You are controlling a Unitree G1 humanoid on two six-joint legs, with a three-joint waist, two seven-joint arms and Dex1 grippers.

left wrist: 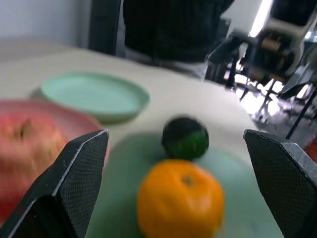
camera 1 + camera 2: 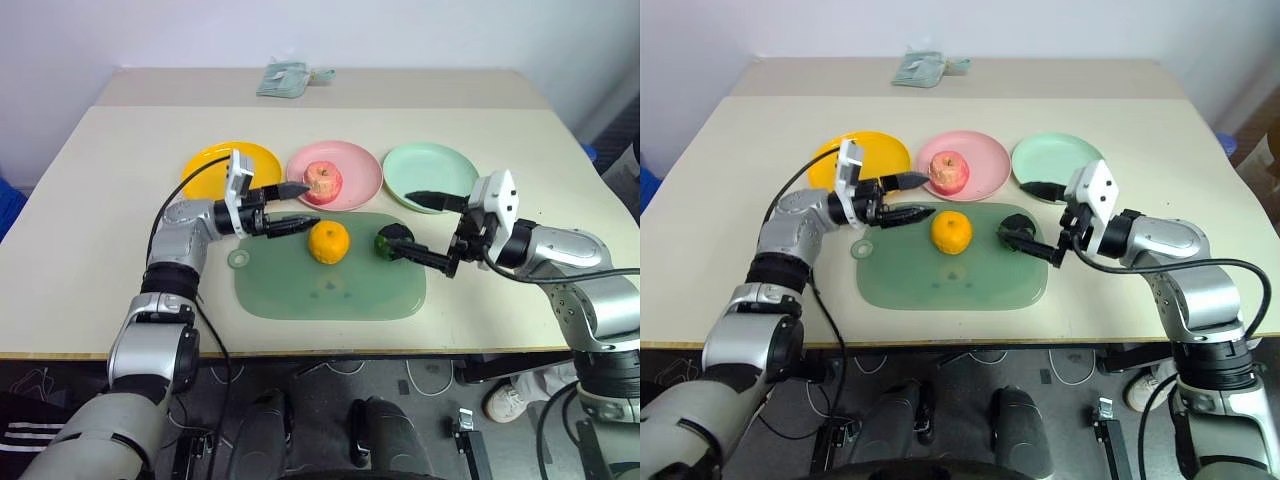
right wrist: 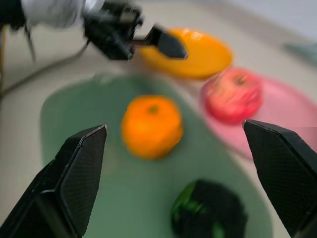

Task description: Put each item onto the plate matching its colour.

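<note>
Now mandarin just beside open left gripper, on mat

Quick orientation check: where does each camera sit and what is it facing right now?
Head stereo pair: looks down over the table; both arms show.
Left wrist view: looks between its open left claw at mandarin, dark green fruit, mint plate.
Right wrist view: looks between its open right claw at the same mandarin, apple, yellow plate.

Silver-grey jointed arm shells were seen, black cables looped along them, a white camera block mounted above each black two-fingered hand.
</note>
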